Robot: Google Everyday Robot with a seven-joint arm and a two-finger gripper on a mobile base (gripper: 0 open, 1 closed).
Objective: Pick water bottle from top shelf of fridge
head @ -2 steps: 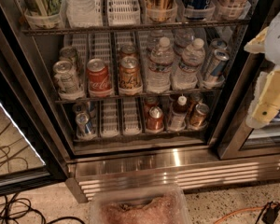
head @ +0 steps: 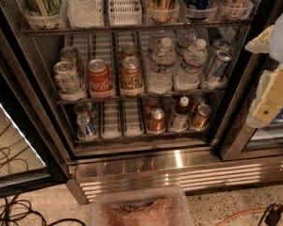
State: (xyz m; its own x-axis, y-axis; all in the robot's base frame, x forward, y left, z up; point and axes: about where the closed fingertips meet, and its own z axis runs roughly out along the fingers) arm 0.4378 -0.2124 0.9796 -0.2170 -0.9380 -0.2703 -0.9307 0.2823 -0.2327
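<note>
The fridge stands open in front of me, with a dark interior and a steel base grille. Its top shelf runs across the top of the view, carrying white slotted lane trays and clear cup holders. The water bottle, clear and ribbed, stands on that shelf left of centre; its upper part is cut off by the frame edge. My gripper hangs at the far right, outside the fridge opening and well right of and below the bottle. Its pale fingers are spread apart and hold nothing.
The middle rack holds cans and small white-capped bottles. The lower rack holds more cans. A clear plastic tub sits on the floor in front. Black cables lie left, an orange cable right.
</note>
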